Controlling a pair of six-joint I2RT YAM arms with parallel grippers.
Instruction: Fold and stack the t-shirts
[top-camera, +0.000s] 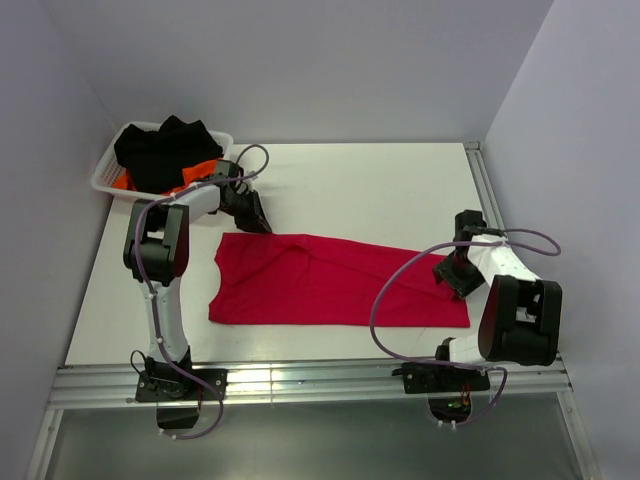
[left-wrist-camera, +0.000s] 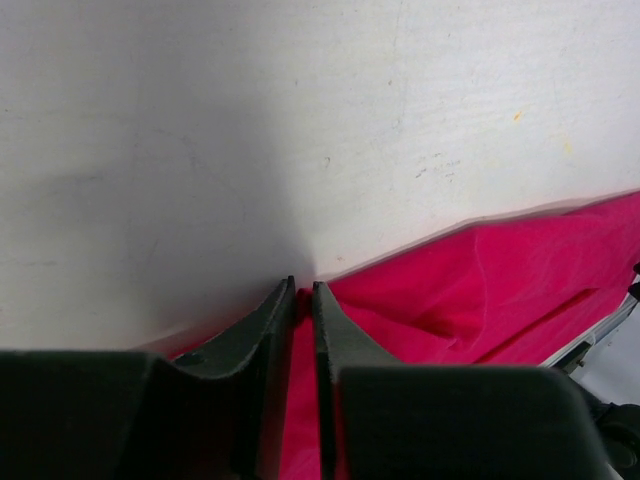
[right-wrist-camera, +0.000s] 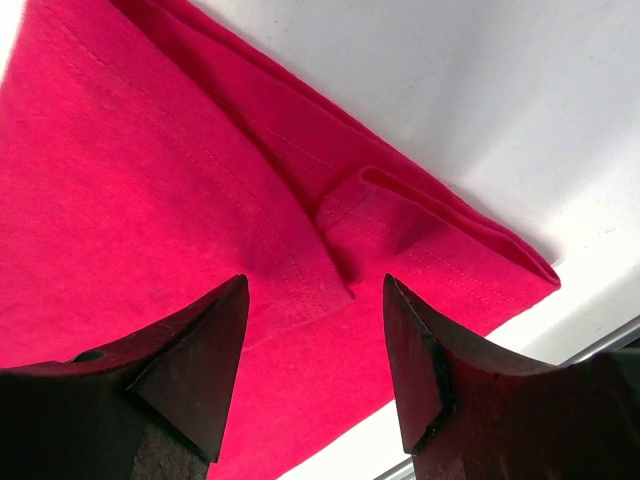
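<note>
A crimson red t-shirt lies flat on the white table, folded lengthwise into a long strip. My left gripper is at the shirt's far left corner. In the left wrist view the gripper is shut on the edge of the red cloth, which shows between the two jaws. My right gripper is at the shirt's right end. In the right wrist view it is open, just above the hem and a folded corner of the red cloth, holding nothing.
A white mesh basket stands at the table's far left corner, holding black cloth and orange cloth. A metal rail runs along the near edge. Grey walls close in the left, back and right.
</note>
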